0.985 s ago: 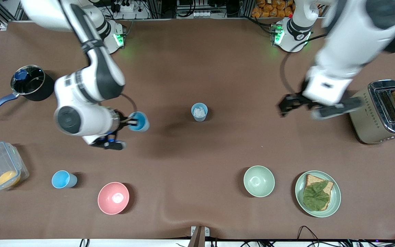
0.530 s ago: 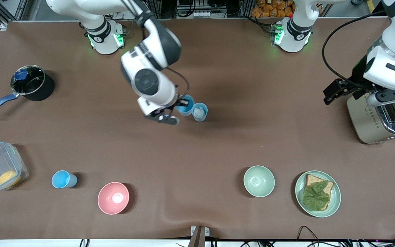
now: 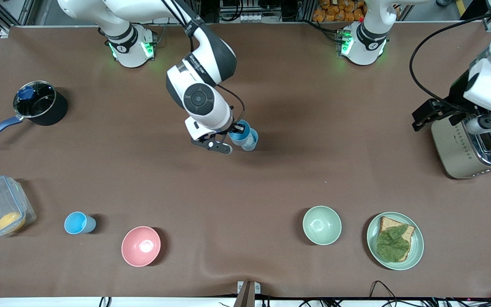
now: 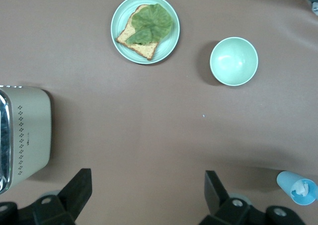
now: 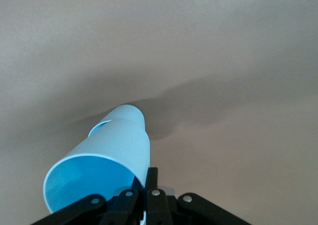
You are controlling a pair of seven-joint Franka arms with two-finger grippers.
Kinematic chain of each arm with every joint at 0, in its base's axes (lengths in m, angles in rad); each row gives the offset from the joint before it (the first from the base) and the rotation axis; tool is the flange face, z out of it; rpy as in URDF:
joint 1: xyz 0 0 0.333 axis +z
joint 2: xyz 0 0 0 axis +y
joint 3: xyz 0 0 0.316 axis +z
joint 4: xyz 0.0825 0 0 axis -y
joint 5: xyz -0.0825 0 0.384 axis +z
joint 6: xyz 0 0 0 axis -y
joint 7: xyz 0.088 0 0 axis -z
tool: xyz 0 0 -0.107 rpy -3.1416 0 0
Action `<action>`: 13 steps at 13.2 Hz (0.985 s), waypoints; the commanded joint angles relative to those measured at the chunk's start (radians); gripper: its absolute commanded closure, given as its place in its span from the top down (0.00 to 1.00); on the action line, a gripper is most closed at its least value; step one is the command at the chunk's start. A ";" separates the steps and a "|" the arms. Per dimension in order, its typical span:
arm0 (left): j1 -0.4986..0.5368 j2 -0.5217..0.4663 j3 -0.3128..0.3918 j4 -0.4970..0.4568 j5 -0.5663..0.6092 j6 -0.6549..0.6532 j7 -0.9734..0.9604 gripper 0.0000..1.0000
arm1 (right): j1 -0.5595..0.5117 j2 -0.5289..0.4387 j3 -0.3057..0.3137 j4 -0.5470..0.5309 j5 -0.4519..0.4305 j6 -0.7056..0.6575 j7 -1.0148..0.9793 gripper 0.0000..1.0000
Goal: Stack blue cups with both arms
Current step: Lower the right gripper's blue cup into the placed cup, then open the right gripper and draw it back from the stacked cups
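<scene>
Front view: the right gripper (image 3: 238, 130) grips a bright cup (image 3: 239, 132) by its rim and holds it over the standing grey-blue cup (image 3: 250, 140) at mid-table, overlapping it and offset toward the right arm's end. A third cup (image 3: 79, 223) stands near the pink bowl (image 3: 141, 246). Open table surrounds the pair. The left gripper (image 3: 452, 117) waits above the toaster (image 3: 473, 143).

Left wrist view: fingers (image 4: 79, 187) spread, nothing held; the grey-blue cup (image 4: 298, 187) lies well apart.

Right wrist view: the clamped cup (image 5: 102, 173) tilts, its base (image 5: 126, 116) leading. Judgement: the right arm is nearer; alignment remains.
</scene>
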 commanded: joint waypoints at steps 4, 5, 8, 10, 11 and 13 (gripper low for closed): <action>0.016 0.026 -0.005 0.069 -0.005 -0.063 0.017 1.00 | 0.070 0.033 -0.016 -0.002 0.003 0.041 0.073 0.00; 0.016 0.027 -0.005 0.069 -0.005 -0.063 0.014 1.00 | 0.072 0.037 -0.016 -0.002 0.000 0.043 0.072 0.00; 0.014 0.029 -0.005 0.069 -0.011 -0.063 0.012 1.00 | 0.070 0.048 -0.016 -0.002 -0.023 0.063 0.071 0.00; 0.013 0.035 -0.005 0.066 -0.021 -0.063 0.008 1.00 | 0.070 0.053 -0.016 -0.002 -0.023 0.071 0.071 0.00; 0.014 0.035 -0.005 0.066 -0.021 -0.063 0.009 1.00 | 0.069 0.054 -0.018 0.000 -0.031 0.071 0.070 0.00; 0.016 0.036 -0.005 0.066 -0.021 -0.063 0.006 1.00 | 0.058 0.048 -0.021 0.003 -0.046 0.066 0.071 0.99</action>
